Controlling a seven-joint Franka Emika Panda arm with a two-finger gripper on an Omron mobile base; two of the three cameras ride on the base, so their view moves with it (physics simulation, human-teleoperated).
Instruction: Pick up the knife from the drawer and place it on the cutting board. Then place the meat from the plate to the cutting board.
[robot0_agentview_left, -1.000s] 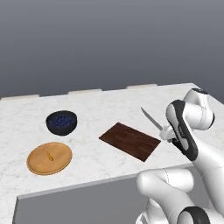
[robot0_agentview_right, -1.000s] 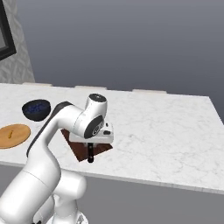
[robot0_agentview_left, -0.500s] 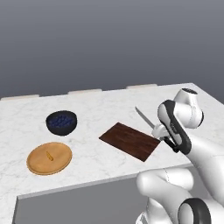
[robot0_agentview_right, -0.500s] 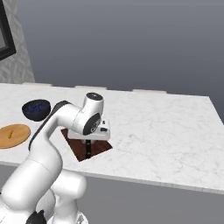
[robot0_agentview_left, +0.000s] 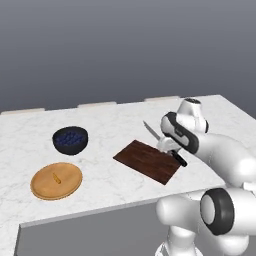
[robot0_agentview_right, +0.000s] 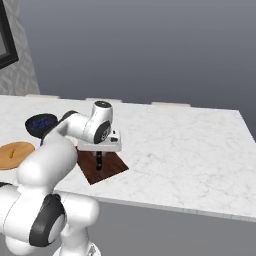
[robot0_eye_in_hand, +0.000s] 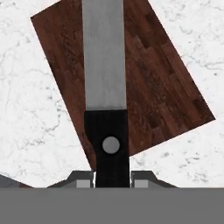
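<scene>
Two finger tips of the gripper (robot0_eye_in_hand: 112, 180) clamp the black handle of the knife (robot0_eye_in_hand: 105, 83) from either side, so the jaws are closed on it. In the hand view the silver blade runs straight out from the fingers, over the cutting board (robot0_eye_in_hand: 162, 92) below. From the left base view the knife (robot0_agentview_left: 152, 132) sticks out of the gripper (robot0_agentview_left: 172, 148) with its blade slanting up and away, held above the far edge of the cutting board (robot0_agentview_left: 146, 161) and not touching it. On the marble counter (robot0_agentview_left: 110, 125), well apart to the left, the plate (robot0_agentview_left: 70, 186) carries the meat (robot0_agentview_left: 56, 178), with a dark bowl of berries (robot0_agentview_left: 70, 139) just behind it.
</scene>
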